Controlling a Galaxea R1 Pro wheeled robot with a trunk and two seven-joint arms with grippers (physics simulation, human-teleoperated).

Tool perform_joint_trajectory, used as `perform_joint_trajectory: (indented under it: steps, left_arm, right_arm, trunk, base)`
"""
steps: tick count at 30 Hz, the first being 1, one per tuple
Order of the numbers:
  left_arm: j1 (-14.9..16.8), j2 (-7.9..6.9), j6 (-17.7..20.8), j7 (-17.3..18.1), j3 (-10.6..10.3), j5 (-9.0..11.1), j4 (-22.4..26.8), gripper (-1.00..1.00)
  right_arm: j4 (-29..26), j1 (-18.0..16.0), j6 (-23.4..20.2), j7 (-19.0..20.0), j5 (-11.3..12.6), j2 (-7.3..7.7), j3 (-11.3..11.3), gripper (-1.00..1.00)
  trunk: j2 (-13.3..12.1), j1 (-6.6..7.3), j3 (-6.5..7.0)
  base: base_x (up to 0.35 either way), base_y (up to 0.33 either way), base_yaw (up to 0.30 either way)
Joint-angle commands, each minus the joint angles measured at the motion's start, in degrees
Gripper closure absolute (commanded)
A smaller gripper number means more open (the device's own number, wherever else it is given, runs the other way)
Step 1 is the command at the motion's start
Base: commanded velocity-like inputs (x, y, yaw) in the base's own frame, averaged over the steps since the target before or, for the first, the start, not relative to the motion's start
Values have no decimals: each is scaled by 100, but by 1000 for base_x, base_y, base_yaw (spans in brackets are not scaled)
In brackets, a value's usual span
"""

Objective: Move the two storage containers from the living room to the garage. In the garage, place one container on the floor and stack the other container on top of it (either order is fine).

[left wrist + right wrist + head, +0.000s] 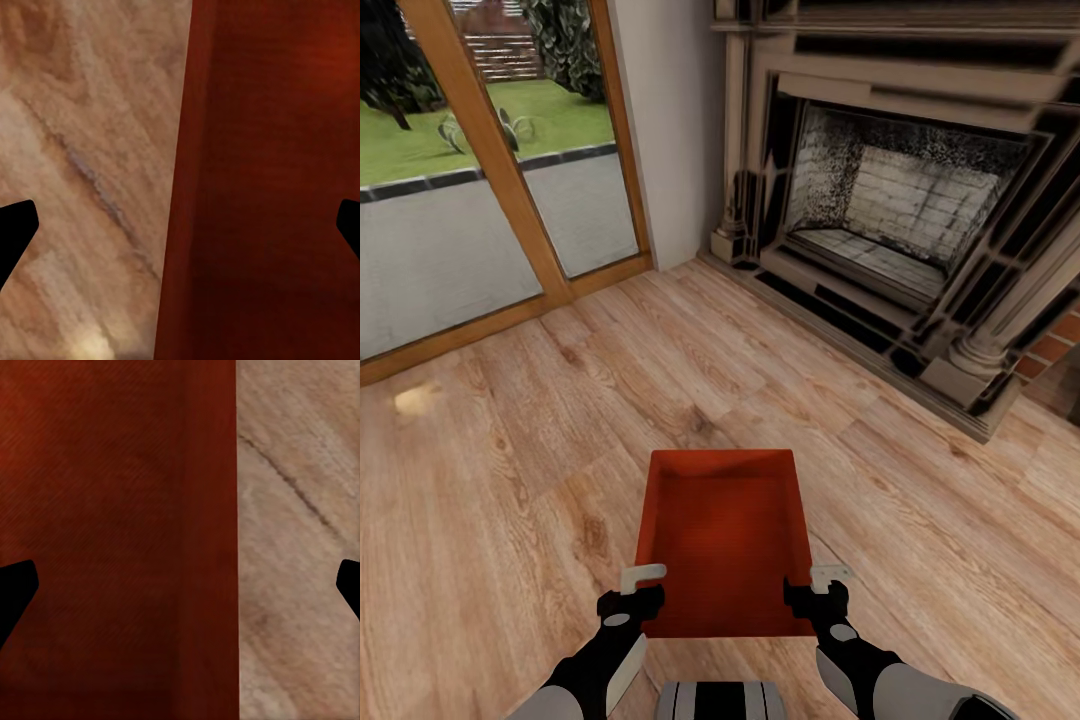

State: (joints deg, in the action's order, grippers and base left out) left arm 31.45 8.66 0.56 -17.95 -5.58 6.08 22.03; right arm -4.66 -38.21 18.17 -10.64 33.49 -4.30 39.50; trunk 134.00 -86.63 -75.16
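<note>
Straddling the container (722,540) near 6 o'clock over the wood floor (510,480), both end effectors, left (644,580) and right (828,580), gape unclosed at its side walls; closing evenly should keep it level.

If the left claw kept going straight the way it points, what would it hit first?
Probably the side wall of the orange-red storage container: the left claw is open astride that wall, with wood-plank floor beyond, though depth is unclear.
</note>
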Motion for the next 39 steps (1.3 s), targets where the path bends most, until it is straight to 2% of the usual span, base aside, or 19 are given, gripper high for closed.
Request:
perform_joint_trajectory:
  steps: [1, 39]
  left_arm:
    - [1, -4, 6, -41, -49, 60, 6, -100]
    - [1, -4, 13, -1, -68, 60, -8, -100]
  right_arm:
    - [2, -3, 14, -26, 35, -1, 49, -100]
    - [1, -3, 19, -26, 53, -10, 47, -100]
  trunk:
    - [1, 1, -3]
    - [1, 1, -3]
  base:
    - [0, 0, 0]
    - [0, 0, 0]
